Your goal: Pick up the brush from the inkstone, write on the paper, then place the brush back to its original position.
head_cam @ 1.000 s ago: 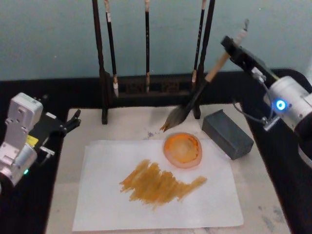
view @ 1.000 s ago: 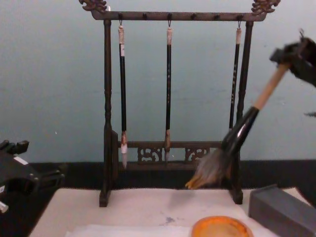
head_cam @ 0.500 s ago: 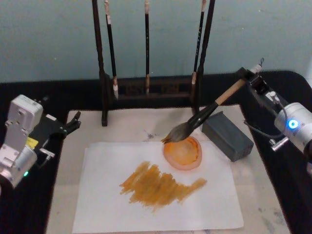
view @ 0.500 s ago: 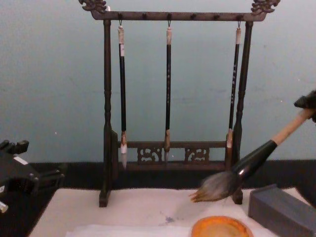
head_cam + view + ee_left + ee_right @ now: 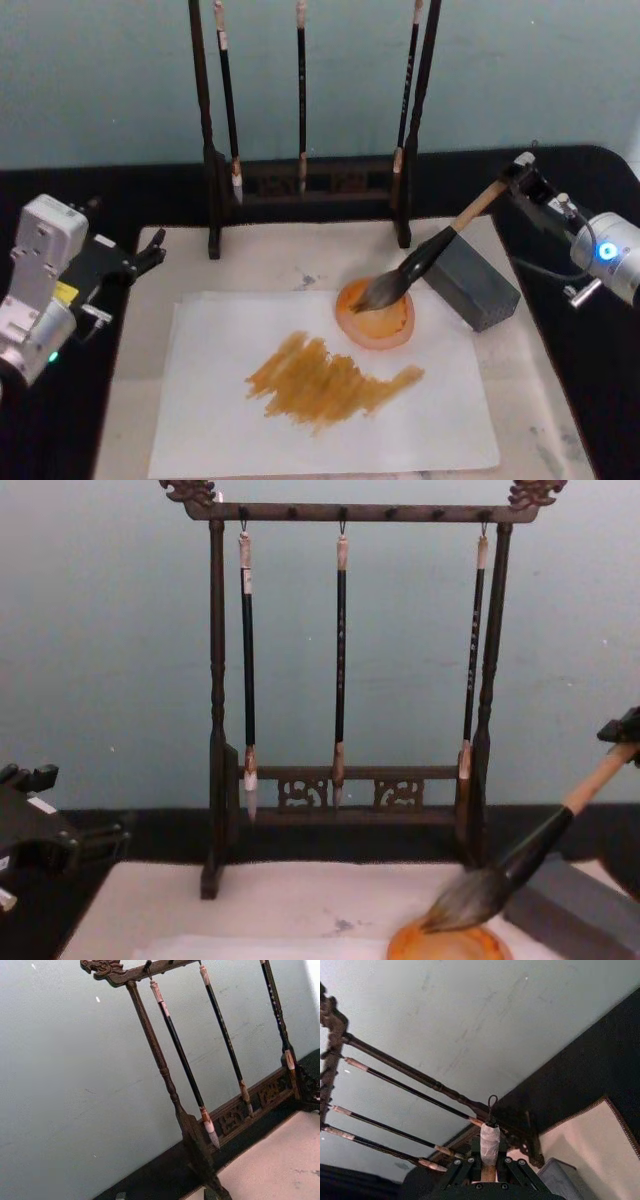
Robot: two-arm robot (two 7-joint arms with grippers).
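While the right end effector [image 5: 516,180] hangs over the counter's [image 5: 590,400] right side in the head view, it is clenched on the top of the brush [image 5: 432,255], whose pale handle slants down and to the left. The black collar crosses the far left corner of the grey block [image 5: 475,290]; whether they touch cannot be told. The bushy bristles rest in the orange dish [image 5: 375,345]. That dish sits on the upper right part of the paper [image 5: 215,420], which lies flat on the cream mat [image 5: 255,262] and carries ochre strokes [image 5: 330,378] across its middle. Behind the mat stands the brush rack [image 5: 300,188] with three thin black-handled brushes [image 5: 300,90] hanging from it. The left end effector [image 5: 148,250] sits idle at the mat's left edge, well apart from the paper; it is open.

From the left wrist view come the brush rack [image 5: 162,1067], all three of its hanging brushes and a corner of the cream mat [image 5: 285,1160].

Seen from the right wrist view, the right end effector [image 5: 488,1175] grips the brush [image 5: 489,1142] just below its white-wrapped top and cord loop, with the grey block [image 5: 560,1176] beyond.

At the chest view's right edge, the right end effector [image 5: 625,730] holds the tilted brush [image 5: 545,840], its bristle tip touching the orange dish [image 5: 400,945] beside the grey block [image 5: 590,908]. The left end effector [image 5: 55,842] rests low at the left.
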